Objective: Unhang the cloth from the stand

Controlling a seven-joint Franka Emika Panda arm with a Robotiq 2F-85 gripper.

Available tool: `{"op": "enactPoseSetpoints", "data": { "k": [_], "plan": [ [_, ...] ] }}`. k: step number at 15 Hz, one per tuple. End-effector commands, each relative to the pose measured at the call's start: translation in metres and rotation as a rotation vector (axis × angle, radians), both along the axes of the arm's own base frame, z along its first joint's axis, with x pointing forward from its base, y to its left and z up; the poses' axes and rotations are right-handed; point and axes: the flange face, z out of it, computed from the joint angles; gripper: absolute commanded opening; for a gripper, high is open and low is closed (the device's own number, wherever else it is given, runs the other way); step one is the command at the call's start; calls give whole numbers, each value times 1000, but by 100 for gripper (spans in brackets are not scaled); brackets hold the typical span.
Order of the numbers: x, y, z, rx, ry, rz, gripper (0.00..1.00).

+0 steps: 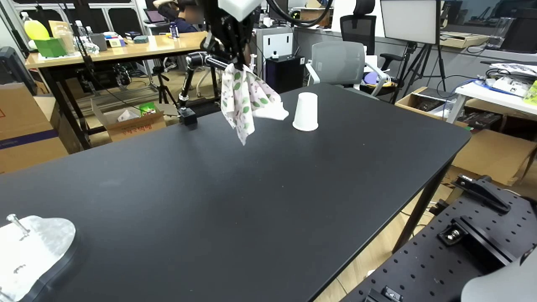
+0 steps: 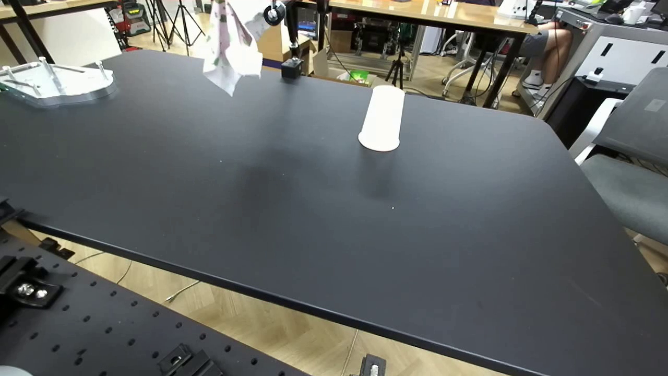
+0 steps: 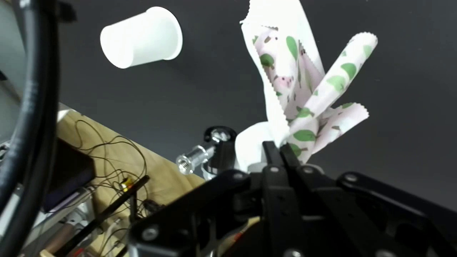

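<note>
The cloth (image 3: 303,82), white-pink with green leaves, hangs in loose folds above the table. It shows in both exterior views (image 1: 247,94) (image 2: 229,49). My gripper (image 3: 280,148) is shut on the cloth's upper part, fingertips almost together; it also shows in an exterior view (image 1: 240,63) at the cloth's top. The stand (image 1: 187,94) is a black jointed arm fixed at the table's far edge, its side arm reaching toward the cloth. It shows beside the cloth in the wrist view (image 3: 219,150) and in an exterior view (image 2: 292,57). I cannot tell whether cloth and stand touch.
A white paper cup (image 1: 306,111) stands upside down on the black table (image 1: 235,201), near the cloth; it also shows in the wrist view (image 3: 142,37). A white plate with metal posts (image 1: 37,247) lies at the table's other end. A grey chair (image 1: 337,63) stands beyond the edge.
</note>
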Motion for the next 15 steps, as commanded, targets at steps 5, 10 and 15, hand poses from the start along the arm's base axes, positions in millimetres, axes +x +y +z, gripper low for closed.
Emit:
{"op": "enactPoseSetpoints", "data": {
  "k": [5, 10, 15],
  "plan": [
    [-22, -14, -51, -65, -1, -142, 1],
    [-22, -7, -67, 32, 28, -288, 1],
    [-25, -4, -80, 132, 115, -375, 36]
  ]
}}
